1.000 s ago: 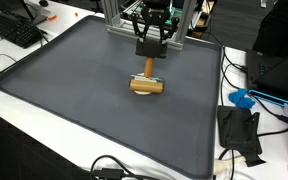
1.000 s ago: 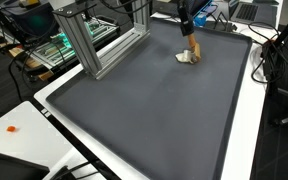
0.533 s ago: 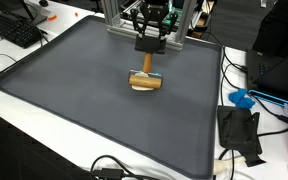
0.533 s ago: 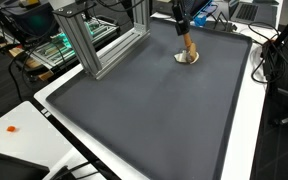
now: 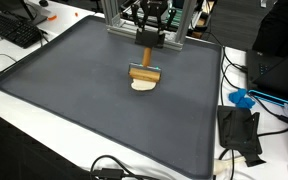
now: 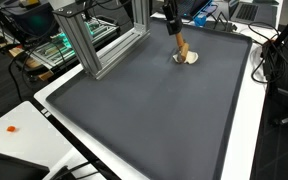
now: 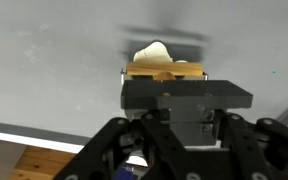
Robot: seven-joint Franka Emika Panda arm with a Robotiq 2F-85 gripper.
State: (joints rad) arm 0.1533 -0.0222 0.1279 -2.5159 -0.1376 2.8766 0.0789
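Observation:
A wooden tool with a thick round head [image 5: 144, 74] and a thin handle is on the dark grey mat [image 5: 74, 95] near its far edge. My gripper [image 5: 148, 41] is shut on the handle from above and holds the tool tilted. A small cream piece [image 5: 142, 86] lies on the mat under the head. In the other exterior view the gripper [image 6: 174, 25] holds the tool [image 6: 182, 46] on the cream piece [image 6: 188, 58]. The wrist view shows the wooden head [image 7: 164, 70] and the cream piece [image 7: 152, 50] past my dark fingers [image 7: 174, 105].
An aluminium frame [image 6: 89, 45] stands along one mat edge. A keyboard [image 5: 19, 30] lies off the mat. A blue object [image 5: 242, 98], a black pouch [image 5: 239, 132] and cables lie on the white table beside the mat. A small orange thing [image 6: 12, 128] sits on the table.
My gripper has drawn back towards the frame with the handle in it. The wooden head has rolled back on the cream piece, and more of the piece now shows in front of it.

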